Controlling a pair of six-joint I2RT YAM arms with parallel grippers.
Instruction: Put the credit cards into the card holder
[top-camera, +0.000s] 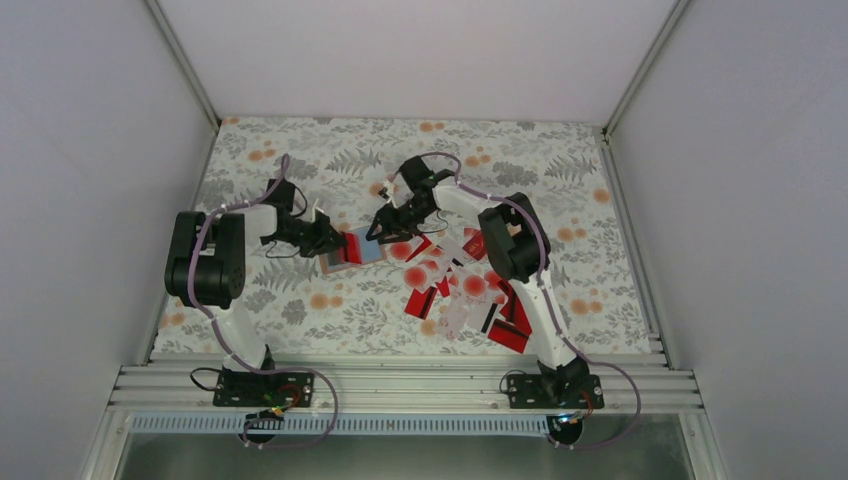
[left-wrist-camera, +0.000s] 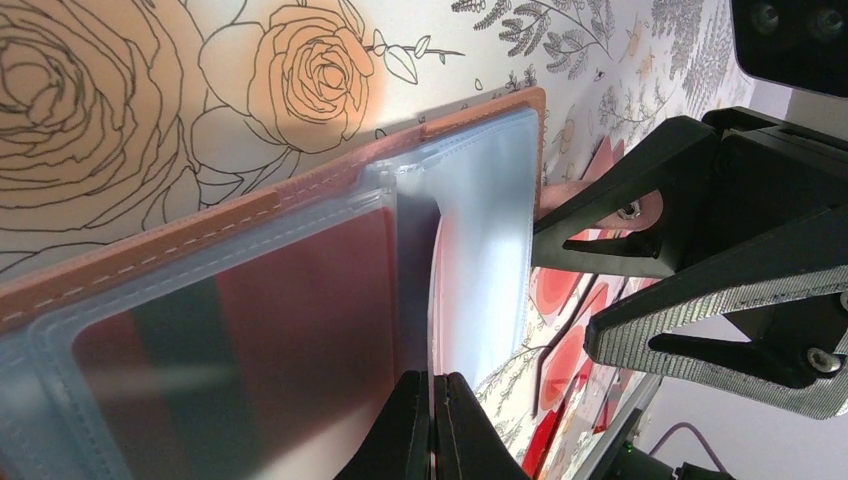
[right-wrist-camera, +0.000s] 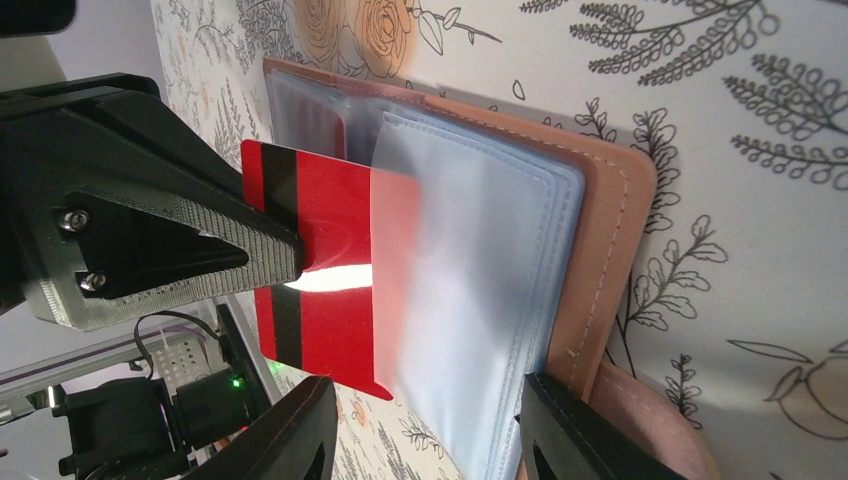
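The tan card holder (top-camera: 365, 254) lies open on the floral cloth between both grippers. My left gripper (left-wrist-camera: 432, 388) is shut on the edge of a red card with a black stripe. The card sits partly inside one clear sleeve (right-wrist-camera: 470, 290), its striped end sticking out. My right gripper (right-wrist-camera: 430, 425) is open, its jaws standing on either side of the card and sleeve, the right finger (right-wrist-camera: 570, 435) close against the holder's tan edge (right-wrist-camera: 610, 230). Another red card (left-wrist-camera: 270, 330) shows through a neighbouring pocket.
A loose heap of red and white credit cards (top-camera: 460, 290) lies on the cloth right of the holder, under the right arm. Grey walls close in the table on three sides. A metal rail (top-camera: 400, 385) runs along the near edge.
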